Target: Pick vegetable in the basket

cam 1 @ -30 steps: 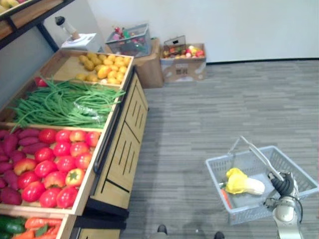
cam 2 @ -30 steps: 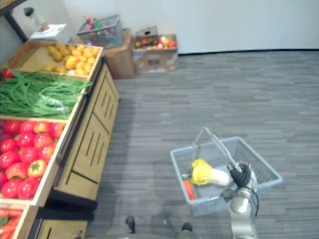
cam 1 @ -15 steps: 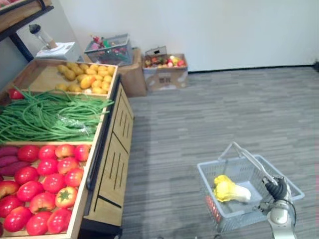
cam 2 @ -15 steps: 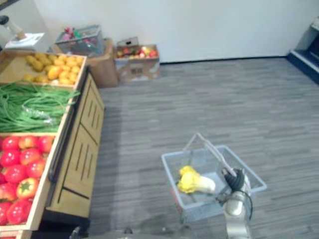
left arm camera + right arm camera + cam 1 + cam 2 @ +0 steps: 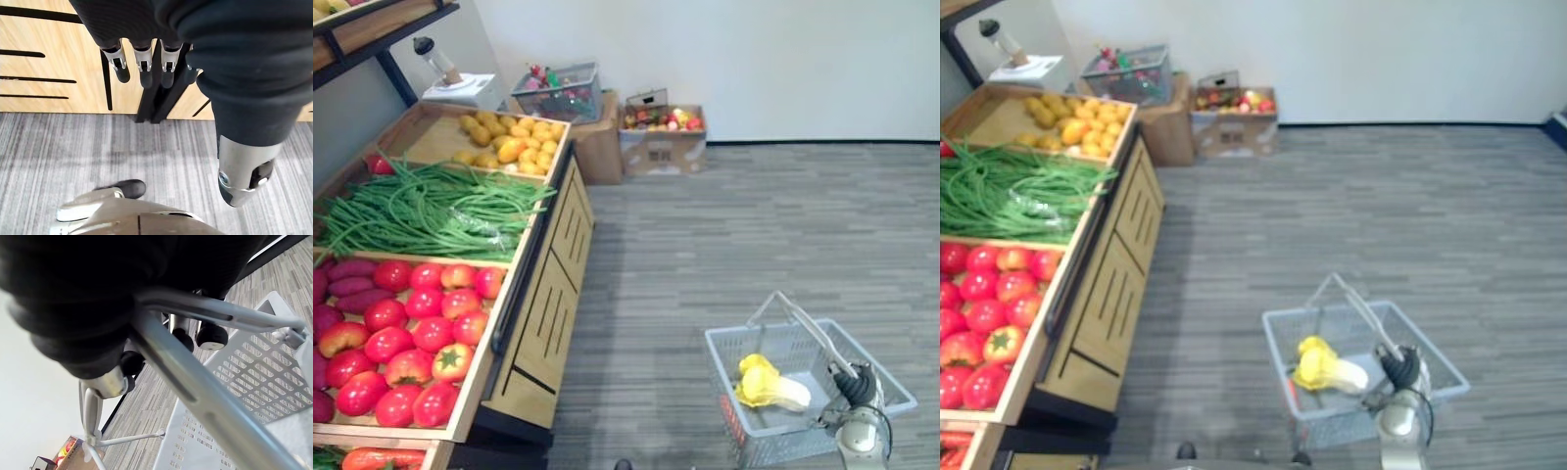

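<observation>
At the lower right of the left eye view, the right hand (image 5: 854,387) is clenched round the smooth grey bar handle (image 5: 815,331) of a grey plastic basket (image 5: 773,443) with lattice walls. The vegetable, a cabbage (image 5: 769,385) with crinkled yellow leaves and a white stem end, lies inside the basket, with an orange-red piece (image 5: 729,421) against the left wall. The left hand (image 5: 143,62) hangs released, its fingers straight, before slotted pale wood panels. The floor (image 5: 734,225) is grey striped carpet. On the left stands a wooden stand (image 5: 553,304) of shallow trays: glossy round red tomatoes (image 5: 421,323), then long thin green beans (image 5: 440,206), then lumpy yellow produce (image 5: 514,142). At the upper middle, cardboard boxes (image 5: 661,147) stand against the white wall.
</observation>
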Available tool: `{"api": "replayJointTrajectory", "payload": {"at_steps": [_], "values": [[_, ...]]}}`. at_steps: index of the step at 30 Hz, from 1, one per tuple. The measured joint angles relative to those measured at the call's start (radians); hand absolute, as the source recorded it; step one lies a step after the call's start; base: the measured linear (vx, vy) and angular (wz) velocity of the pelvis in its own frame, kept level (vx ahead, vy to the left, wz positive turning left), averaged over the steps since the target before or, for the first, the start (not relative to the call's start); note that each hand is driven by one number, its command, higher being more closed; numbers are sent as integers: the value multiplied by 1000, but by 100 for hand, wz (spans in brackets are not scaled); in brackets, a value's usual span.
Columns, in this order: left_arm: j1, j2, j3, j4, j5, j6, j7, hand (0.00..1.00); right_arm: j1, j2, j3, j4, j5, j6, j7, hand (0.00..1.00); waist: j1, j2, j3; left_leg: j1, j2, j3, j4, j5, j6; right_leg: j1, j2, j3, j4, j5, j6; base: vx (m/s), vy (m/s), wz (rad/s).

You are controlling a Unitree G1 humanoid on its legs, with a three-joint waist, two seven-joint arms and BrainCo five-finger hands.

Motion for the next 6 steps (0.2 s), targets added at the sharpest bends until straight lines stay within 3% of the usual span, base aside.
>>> {"api": "replayJointTrajectory", "payload": {"at_steps": [6], "values": [[-4, 3, 2, -1, -5, -6, 0, 0, 0, 19, 1, 15, 0, -1, 0, 100, -4, -6, -4, 2, -3, 3, 1, -3, -4, 8, -1, 1, -12, 0, 0, 14, -3, 0]]}}
